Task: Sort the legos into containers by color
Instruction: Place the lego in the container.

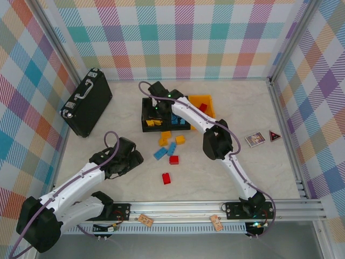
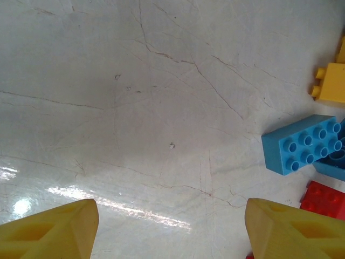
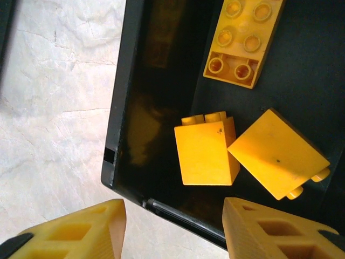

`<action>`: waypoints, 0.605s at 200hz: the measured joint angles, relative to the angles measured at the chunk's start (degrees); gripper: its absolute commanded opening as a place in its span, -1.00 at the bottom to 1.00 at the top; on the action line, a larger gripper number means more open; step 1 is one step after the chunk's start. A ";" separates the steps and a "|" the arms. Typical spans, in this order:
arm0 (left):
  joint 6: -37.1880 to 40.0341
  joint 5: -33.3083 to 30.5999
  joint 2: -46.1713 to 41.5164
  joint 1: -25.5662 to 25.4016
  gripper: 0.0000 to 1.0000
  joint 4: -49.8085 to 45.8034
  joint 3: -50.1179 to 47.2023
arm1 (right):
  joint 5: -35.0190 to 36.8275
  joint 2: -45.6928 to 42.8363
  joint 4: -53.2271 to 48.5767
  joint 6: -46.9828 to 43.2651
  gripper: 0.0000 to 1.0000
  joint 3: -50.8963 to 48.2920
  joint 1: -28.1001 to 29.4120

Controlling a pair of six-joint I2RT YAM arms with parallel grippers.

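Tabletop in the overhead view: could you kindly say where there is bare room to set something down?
Bare pale tabletop lies near right, between the small printed cards and the aluminium front rail, and along the back wall behind the orange plastic bin. Crowded mid-table: loose plastic bricks before the black bins.

In the top view, the right arm crosses the black bins and the yellow-orange bin — you cannot count the bricks beneath it. The print on the square card and the triangular card is too small to read.

In the left wrist view, the right edge cuts a yellow brick, a blue brick and a red brick. Both fingers of the left gripper run off the bottom edge.

In the right wrist view, the black bin and the upper yellow brick are cropped — the bin by the top and right edges, the brick by the top.
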 measured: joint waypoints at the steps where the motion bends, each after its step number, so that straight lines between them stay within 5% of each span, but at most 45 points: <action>1: 0.02 0.02 0.02 0.00 0.44 0.04 0.00 | 0.02 -0.04 0.02 -0.02 0.01 -0.07 0.00; 121: 3.45 4.57 13.81 -1.14 0.47 5.53 9.51 | 0.44 -47.74 13.75 -1.36 0.09 -54.07 0.57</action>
